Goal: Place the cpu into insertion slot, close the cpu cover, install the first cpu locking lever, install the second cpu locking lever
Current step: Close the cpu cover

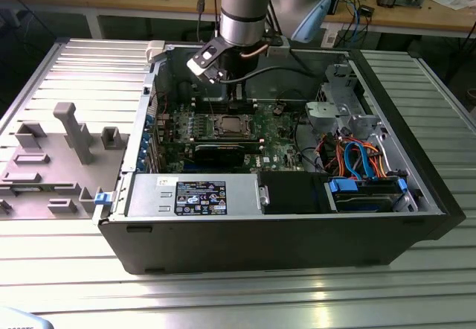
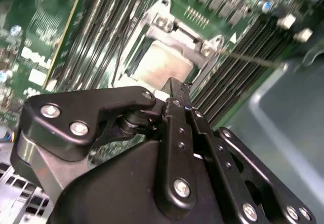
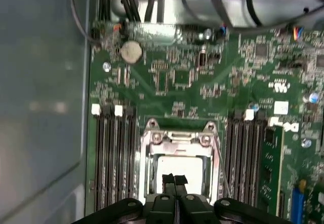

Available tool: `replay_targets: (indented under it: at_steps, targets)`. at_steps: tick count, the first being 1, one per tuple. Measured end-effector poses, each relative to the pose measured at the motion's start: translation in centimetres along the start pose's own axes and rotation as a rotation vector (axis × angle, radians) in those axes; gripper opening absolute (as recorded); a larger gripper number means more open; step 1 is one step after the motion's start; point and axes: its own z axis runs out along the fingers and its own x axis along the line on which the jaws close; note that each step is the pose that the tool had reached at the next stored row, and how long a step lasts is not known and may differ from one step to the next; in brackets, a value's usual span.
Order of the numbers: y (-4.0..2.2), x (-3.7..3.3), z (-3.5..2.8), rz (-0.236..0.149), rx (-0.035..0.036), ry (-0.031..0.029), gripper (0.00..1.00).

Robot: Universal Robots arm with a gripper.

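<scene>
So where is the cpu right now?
In the first wrist view the cpu lies in the insertion slot, between the dark memory slots, right at the gripper.

One edge of the cpu (image 3: pixel 195 164) behind the jaws

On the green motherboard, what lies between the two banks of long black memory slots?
In the first wrist view, the square silvery-rimmed insertion slot holding the dull silvery-tan cpu, with the gripper over it, jaws shut.
</scene>
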Motion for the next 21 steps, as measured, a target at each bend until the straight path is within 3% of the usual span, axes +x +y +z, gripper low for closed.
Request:
replay_targets:
  at_steps: [4,9,12,18,21]
  targets:
    - [-0.85,0.02,1.02,0.000,0.0000,0.0000,0.11]
    - [-1.34,-0.05,2.06,0.000,0.0000,0.0000,0.11]
    - [-1.48,-0.13,2.29,0.000,0.0001,-0.0002,0.11]
    - [-1.51,-0.28,2.50,0.000,0.0003,-0.0002,0.11]
    - [-0.70,-0.33,2.49,0.000,0.0003,0.0000,0.11]
